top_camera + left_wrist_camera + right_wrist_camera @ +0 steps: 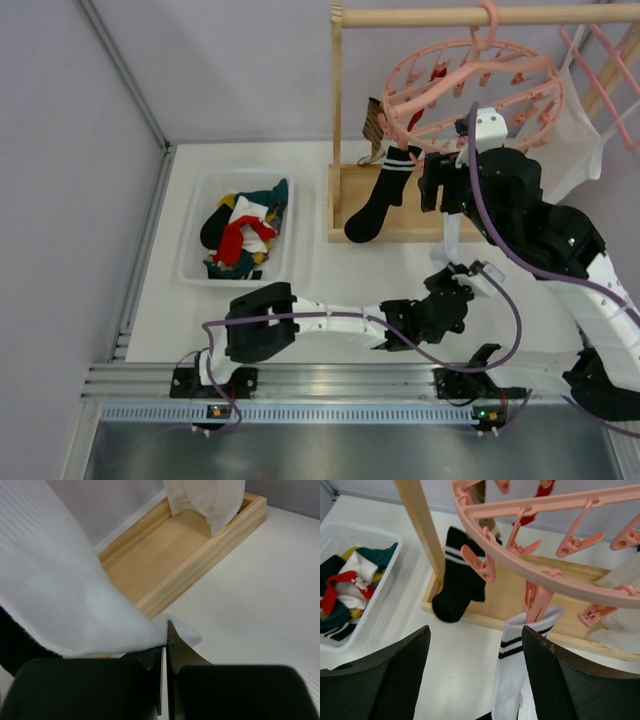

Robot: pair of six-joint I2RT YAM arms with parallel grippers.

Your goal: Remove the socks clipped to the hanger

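The left pincer is nipped tight on the low end of the white sock, down by the wooden tray. The right pincer is up high and spread wide, holding nothing, with that sock's striped cuff just ahead of it, clipped to the pink hanger. A black sock hangs from a neighbouring clip. More socks lie in the white basket.

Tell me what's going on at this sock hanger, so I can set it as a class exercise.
The left gripper is shut on the lower end of a white sock clipped to the pink hanger. The right gripper is open just short of it. A black sock is also clipped; others lie in the basket.
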